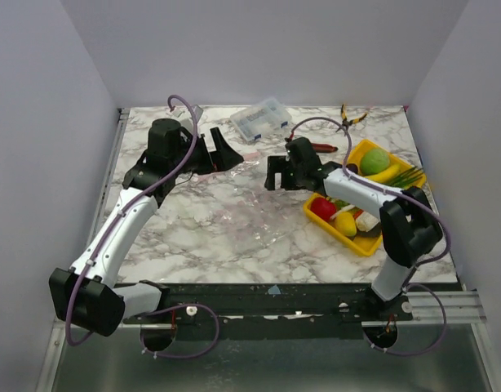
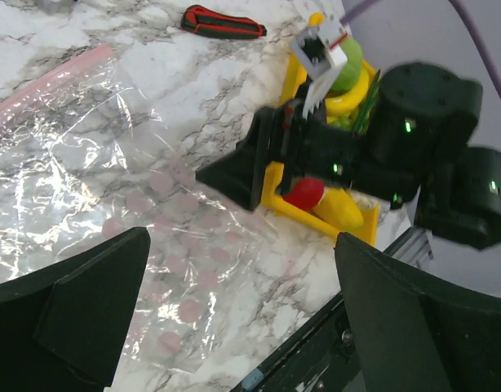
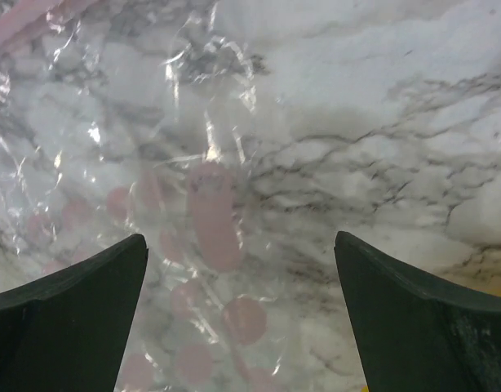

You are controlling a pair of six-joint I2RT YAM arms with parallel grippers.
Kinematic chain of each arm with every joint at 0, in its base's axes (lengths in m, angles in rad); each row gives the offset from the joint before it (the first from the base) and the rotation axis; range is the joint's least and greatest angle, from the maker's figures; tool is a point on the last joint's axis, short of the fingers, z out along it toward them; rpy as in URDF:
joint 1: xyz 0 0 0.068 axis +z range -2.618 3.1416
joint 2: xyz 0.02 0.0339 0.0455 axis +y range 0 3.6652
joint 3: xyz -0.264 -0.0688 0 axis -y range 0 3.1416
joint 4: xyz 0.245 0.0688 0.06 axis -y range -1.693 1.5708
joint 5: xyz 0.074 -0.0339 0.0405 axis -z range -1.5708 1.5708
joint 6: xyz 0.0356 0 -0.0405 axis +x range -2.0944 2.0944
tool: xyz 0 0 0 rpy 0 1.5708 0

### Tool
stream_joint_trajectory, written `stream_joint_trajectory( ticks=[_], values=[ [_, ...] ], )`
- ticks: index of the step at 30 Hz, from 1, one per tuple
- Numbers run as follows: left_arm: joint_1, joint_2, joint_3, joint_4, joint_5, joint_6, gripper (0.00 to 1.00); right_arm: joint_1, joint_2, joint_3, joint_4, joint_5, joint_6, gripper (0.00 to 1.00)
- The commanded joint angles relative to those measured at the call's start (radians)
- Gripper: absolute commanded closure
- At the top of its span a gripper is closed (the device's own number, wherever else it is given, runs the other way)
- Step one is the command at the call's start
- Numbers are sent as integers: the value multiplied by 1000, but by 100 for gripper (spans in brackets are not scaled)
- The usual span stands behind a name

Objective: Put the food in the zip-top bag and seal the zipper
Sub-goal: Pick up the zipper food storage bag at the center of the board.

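**A:** Where is the zip-top bag?

**B:** Flat at the middle of the surface. Its pink zipper runs along its far edge. No food shows inside it (the pink dots look like print on the film).

**A:** Grippers?

**B:** Left gripper has its jaws wide apart and holds nothing. It hangs over the bag's far-left part. Right gripper is also spread wide and empty, over the bag's right side. The two face each other across the bag.

**A:** Why there?

**B:** My reading is that the limp film has to be pinned or lifted at the mouth before anything can go in, so both arms are staged over it.

**A:** And the food?

**B:** All of it sits in the yellow tray by the right edge: tomato, yellow piece, green ball and celery. The right arm is nearest, so it is the likely one to fetch.

**A:** Anything else nearby?

**B:** A red-handled tool lies beyond the bag, apart from it.
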State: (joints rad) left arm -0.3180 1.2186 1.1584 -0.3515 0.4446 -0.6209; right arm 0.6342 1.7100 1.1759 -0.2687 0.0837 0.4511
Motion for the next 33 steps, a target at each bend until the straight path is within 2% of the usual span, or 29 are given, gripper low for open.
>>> stream_joint_trajectory(
  ticks=[1,5,9,15,19,25,31,33],
  values=[
    [-9,-1,41,-105,38,153,2,-107,111,89,113,-247,-36,0],
    [-23,-51,18,-128,31,208,1,-151,289,236,121,-351,-7,0],
    [-57,-108,-8,-115,-4,231,2,-171,426,367,125,-387,36,5],
    [-67,-133,-7,-118,11,232,2,-188,530,419,257,-515,90,17],
    [-67,-139,-16,-103,42,219,2,-187,550,388,378,-598,132,32],
    [-66,-149,-21,-97,39,217,2,-187,547,341,489,-655,181,66],
    [-67,-139,-16,-108,14,223,2,-188,488,329,514,-713,194,99],
    [-67,-143,-18,-102,10,223,2,-187,453,314,519,-743,196,100]
  ],
)
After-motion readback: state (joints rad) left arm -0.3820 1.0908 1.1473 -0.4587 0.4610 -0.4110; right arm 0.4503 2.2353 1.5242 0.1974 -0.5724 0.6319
